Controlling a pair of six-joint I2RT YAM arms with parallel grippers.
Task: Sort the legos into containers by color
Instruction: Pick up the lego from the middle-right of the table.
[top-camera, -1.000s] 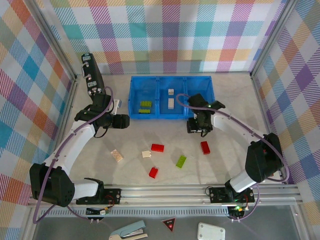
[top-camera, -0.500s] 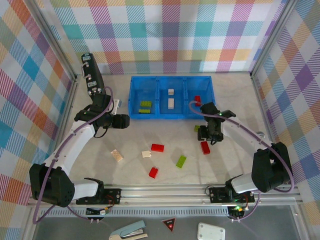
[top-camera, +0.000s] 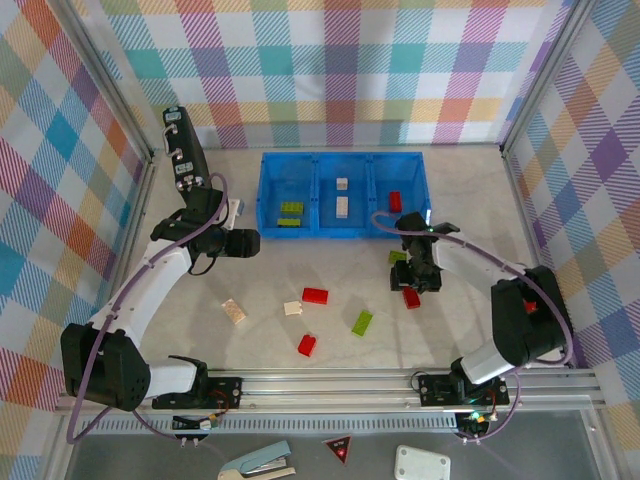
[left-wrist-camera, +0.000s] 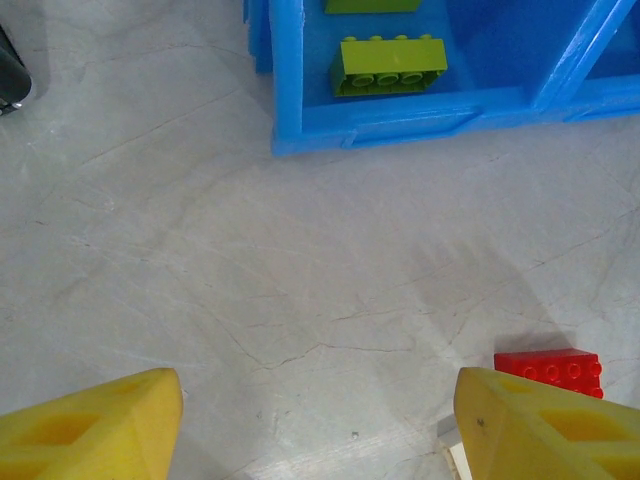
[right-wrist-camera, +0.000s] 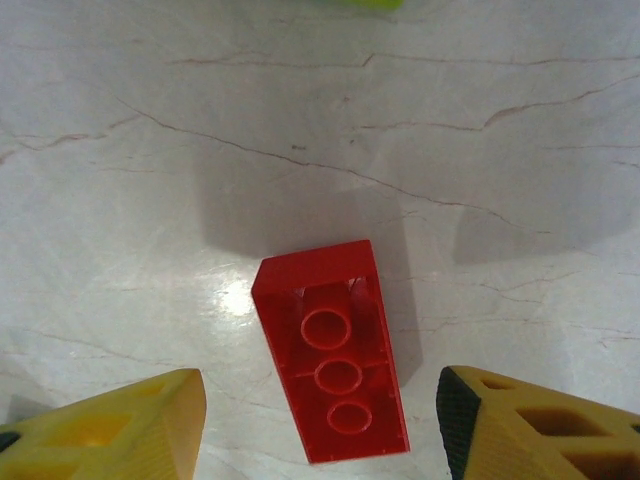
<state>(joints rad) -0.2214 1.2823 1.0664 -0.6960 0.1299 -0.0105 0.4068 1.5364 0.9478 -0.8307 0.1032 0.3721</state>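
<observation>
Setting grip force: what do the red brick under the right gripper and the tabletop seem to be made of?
Red brick: probably hard moulded plastic, smooth, slightly glossy, with crisp edges and hollow round tubes. Tabletop: pale veined stone or a marble-print laminate, faintly shiny; the look leaves that open.

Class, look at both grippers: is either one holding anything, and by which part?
Nothing is held. The right gripper is open above a red brick on the table, its fingers clear of it. The left gripper is open too.
</observation>
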